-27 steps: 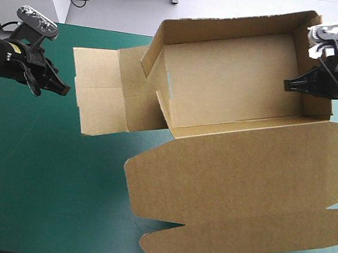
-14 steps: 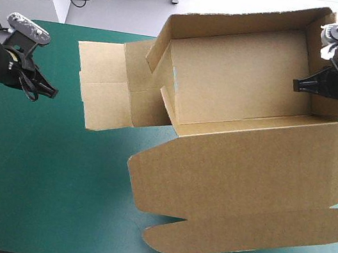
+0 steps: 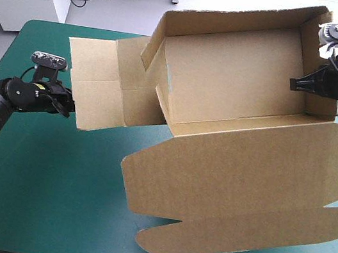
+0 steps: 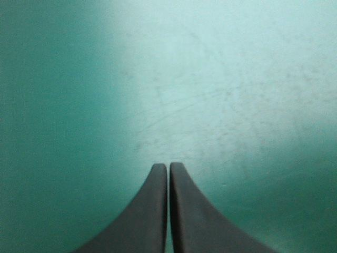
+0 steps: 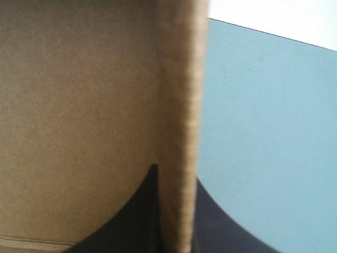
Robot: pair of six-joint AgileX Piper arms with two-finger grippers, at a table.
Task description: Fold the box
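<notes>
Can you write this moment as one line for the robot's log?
box: walls partly up, lid flat | right tool: shut on box's right wall | left tool: shut, beside left flap

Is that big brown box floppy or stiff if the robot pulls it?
Probably stiff: the box has straight, upright walls. Likely light: the right hand pinches only one thin wall. Being wide and low, it should slide, not tip.

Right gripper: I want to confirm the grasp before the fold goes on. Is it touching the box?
Touching. The right wrist view shows the box with its upright wall edge pinched between the right gripper and its two black fingers, with no gap on either side.
</notes>
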